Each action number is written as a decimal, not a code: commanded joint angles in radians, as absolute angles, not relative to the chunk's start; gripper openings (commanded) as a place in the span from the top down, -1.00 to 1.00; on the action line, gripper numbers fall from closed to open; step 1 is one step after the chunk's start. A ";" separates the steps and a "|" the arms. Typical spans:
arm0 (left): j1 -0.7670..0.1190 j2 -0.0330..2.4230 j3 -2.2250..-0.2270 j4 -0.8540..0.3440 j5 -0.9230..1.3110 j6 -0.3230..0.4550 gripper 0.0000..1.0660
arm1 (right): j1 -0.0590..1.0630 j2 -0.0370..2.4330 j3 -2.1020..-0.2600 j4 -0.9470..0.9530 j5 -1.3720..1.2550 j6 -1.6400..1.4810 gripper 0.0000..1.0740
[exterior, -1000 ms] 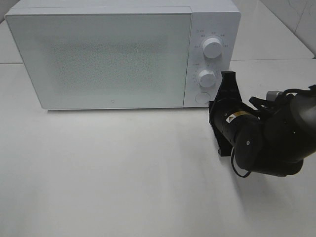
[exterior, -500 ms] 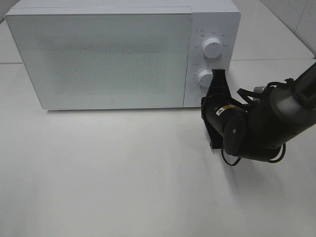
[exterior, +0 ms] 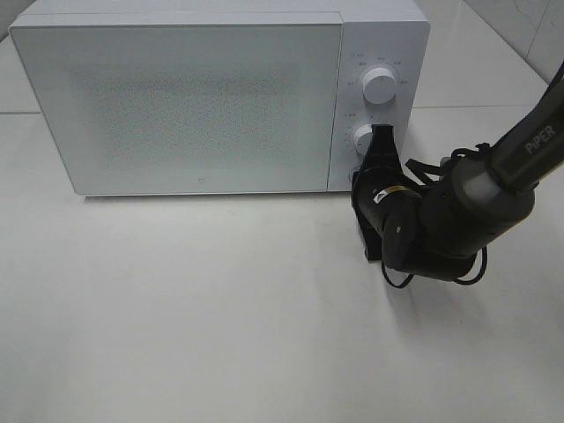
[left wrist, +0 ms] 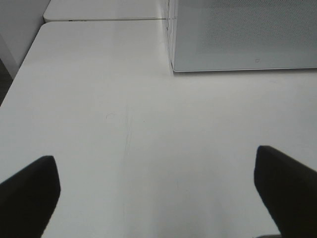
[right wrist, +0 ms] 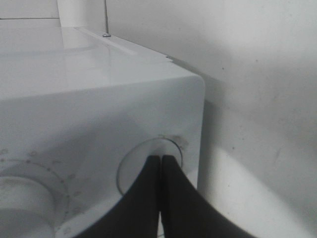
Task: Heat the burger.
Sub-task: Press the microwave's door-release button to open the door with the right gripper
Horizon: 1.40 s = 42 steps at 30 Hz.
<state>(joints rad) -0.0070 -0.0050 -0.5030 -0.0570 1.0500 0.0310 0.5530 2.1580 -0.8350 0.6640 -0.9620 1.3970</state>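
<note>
The burger is in none of the views; it is not on the visible table, and the one place it could be hidden is behind the closed, speckled frosted door (exterior: 189,101) of the boxy white microwave oven (exterior: 379,31), through which nothing can be made out. The right arm's black gripper (right wrist: 159,159), jaws pressed together on nothing, has its tips on the round white button (right wrist: 133,166) at the foot of the control panel, below the upper white dial (exterior: 380,85) and the lower white dial (exterior: 366,138). That button is probably the door release, so the step in hand looks like opening the oven. Whether the heating is over or not yet begun cannot be told from here; either way, the door has to come open and the burger has to be handled. The left arm's black gripper (left wrist: 153,166) hangs with its jaws wide apart and empty above the plain white table (left wrist: 124,99), off the oven's near left corner.
</note>
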 commanded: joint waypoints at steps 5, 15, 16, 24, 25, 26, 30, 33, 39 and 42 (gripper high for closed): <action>-0.006 -0.025 -0.499 -0.063 1.036 0.024 -0.88 | 0.539 2.168 -0.853 0.660 -1.057 1.379 1.00; -0.006 -0.025 -0.499 -0.063 1.036 0.024 -0.88 | 0.527 2.177 -0.896 0.661 -1.070 1.378 1.00; -0.006 -0.025 -0.499 -0.063 1.036 0.024 -0.88 | 0.527 2.179 -0.904 0.662 -1.073 1.375 1.00; -0.006 -0.025 -0.499 -0.063 1.036 0.024 -0.88 | 0.512 2.215 -0.983 0.661 -1.118 1.360 1.00; -0.006 -0.025 -0.499 -0.063 1.036 0.024 -0.88 | 0.510 2.215 -0.991 0.661 -1.113 1.345 1.00; -0.006 -0.025 -0.499 -0.063 1.036 0.024 -0.88 | 0.510 2.215 -0.991 0.661 -1.113 1.345 1.00; -0.006 -0.025 -0.499 -0.063 1.036 0.024 -0.88 | 0.510 2.215 -0.992 0.664 -1.103 1.318 1.00; -0.006 -0.025 -0.499 -0.063 1.036 0.024 -0.88 | 0.510 2.214 -0.992 0.664 -1.093 1.318 1.00; -0.006 -0.025 -0.499 -0.063 1.036 0.024 -0.88 | 0.510 2.212 -0.991 0.661 -1.068 1.318 1.00; -0.006 -0.025 -0.499 -0.063 1.036 0.024 -0.88 | 0.510 2.202 -0.990 0.661 -1.047 1.318 1.00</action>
